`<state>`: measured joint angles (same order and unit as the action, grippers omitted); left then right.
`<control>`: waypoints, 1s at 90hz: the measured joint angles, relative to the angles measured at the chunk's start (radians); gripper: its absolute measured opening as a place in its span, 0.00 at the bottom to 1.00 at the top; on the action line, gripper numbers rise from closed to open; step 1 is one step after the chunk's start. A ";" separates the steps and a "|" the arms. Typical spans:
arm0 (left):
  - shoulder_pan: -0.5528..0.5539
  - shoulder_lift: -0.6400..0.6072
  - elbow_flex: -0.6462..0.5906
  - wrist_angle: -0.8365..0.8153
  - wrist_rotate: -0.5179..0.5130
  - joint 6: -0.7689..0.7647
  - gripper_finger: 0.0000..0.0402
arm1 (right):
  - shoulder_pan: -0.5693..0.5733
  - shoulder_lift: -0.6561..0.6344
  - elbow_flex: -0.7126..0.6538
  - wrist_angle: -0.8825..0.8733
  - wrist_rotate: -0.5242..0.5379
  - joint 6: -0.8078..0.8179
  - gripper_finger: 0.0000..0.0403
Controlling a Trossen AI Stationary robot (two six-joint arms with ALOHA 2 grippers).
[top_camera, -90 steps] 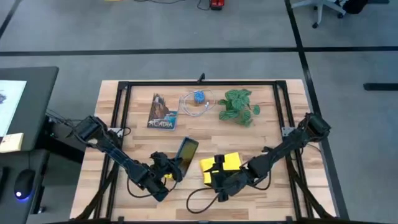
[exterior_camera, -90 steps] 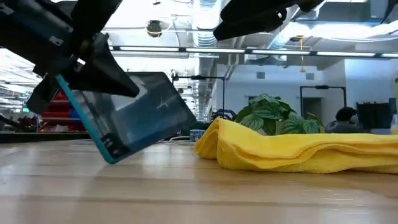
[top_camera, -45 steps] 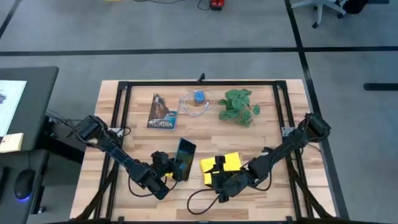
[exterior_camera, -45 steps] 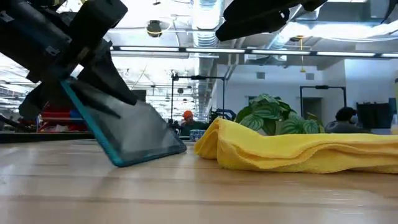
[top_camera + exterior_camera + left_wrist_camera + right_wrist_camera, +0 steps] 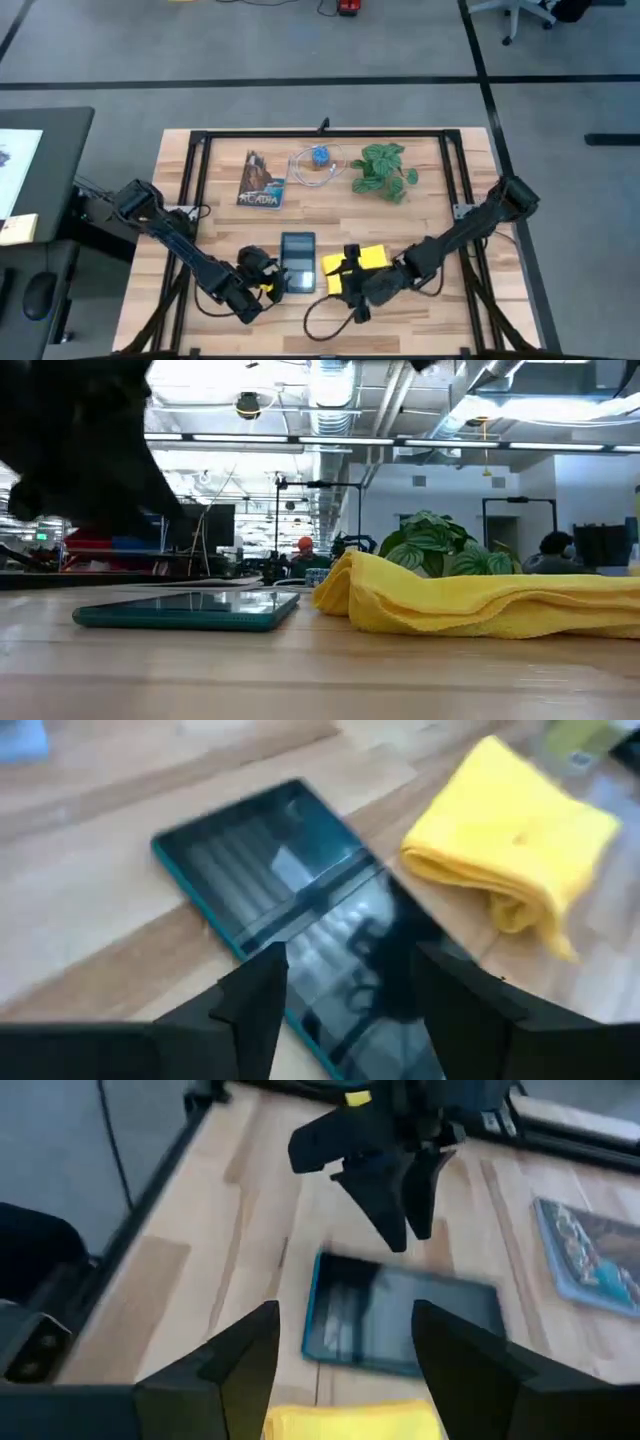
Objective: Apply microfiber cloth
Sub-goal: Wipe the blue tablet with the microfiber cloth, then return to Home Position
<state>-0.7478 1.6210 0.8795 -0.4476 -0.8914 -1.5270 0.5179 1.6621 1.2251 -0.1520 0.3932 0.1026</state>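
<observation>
Near the table's front edge, right of centre, the microfiber cloth (image 5: pixel 358 265) is seen folded, flat and ungripped, just right of the tablet (image 5: pixel 298 263), which is laid screen-up, presumably for wiping. Left gripper (image 5: pixel 266 281) is parked just left of the tablet, fingers apart, empty. Right gripper (image 5: pixel 345 1370) is held above the cloth, fingers spread. "ACADIA" is read on the book (image 5: pixel 262 180) at far left.

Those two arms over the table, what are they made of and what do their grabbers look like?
Both arms are dark, slim and jointed, running from the table's side edges. The left gripper and the right gripper each end in two black, wedge-shaped fingers, with a yellow marking near the left wrist. A dark cable loops by the right arm.
</observation>
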 joint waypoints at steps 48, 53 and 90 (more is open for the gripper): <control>0.089 -0.407 0.000 0.019 -0.151 0.550 0.34 | -0.391 -0.501 -0.107 -0.252 -0.176 0.006 0.52; 0.131 -0.444 0.000 0.065 -0.100 0.651 0.32 | -0.438 -0.554 -0.157 -0.248 -0.206 0.019 0.52; 0.600 -0.464 0.000 0.524 0.586 1.161 0.20 | -0.735 -0.935 -0.559 -0.166 -0.414 0.111 0.52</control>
<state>-0.1475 1.1571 0.8791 0.0763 -0.3049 -0.3656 -0.2172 0.7271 0.6666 -0.3180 -0.0211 0.2137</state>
